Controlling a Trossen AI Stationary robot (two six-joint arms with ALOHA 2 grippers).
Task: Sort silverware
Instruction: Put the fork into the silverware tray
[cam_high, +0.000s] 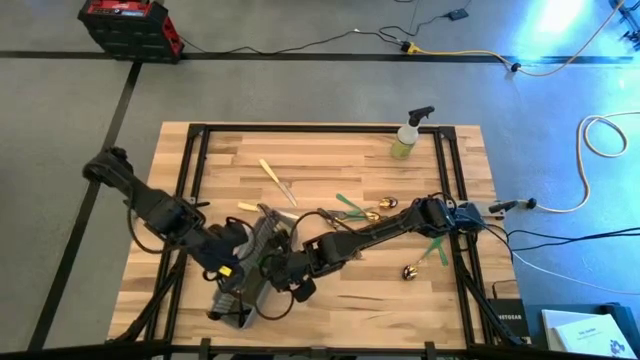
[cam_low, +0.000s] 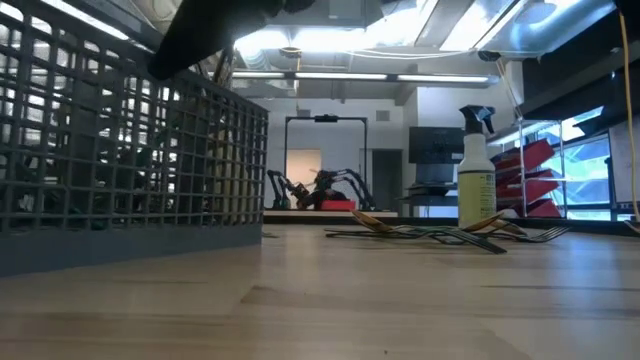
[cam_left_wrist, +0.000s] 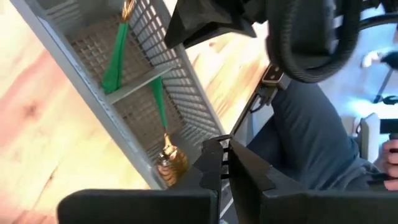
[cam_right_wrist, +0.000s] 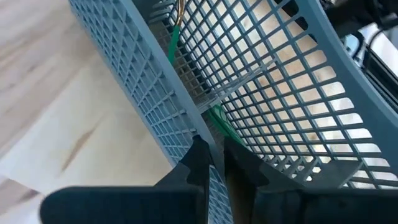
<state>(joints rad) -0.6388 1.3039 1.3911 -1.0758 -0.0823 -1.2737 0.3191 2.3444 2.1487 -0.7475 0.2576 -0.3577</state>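
Grey mesh caddy looms nearest — spray bottle label unreadable; both pincers pinched closed, the right one on the caddy's wall.

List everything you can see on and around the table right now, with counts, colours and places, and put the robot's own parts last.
Caddy: one, grey wire mesh, near front edge of the table, left of centre.
Silverware in the caddy: at least two green-handled pieces with gold heads; the full count is hidden.
Loose silverware: several pieces, cream and green handles, gold heads, scattered mid-table; one green-handled piece lies by the right edge. The exact count is unclear.
Spray bottle: one, yellow-green, far right part of the table.
Toolbox: one, red and black, on the floor beyond the table.
Person: seated beside the table, grey clothing.
Left gripper: shut, holding nothing visible, beside the caddy.
Right gripper: shut on the caddy's mesh wall.
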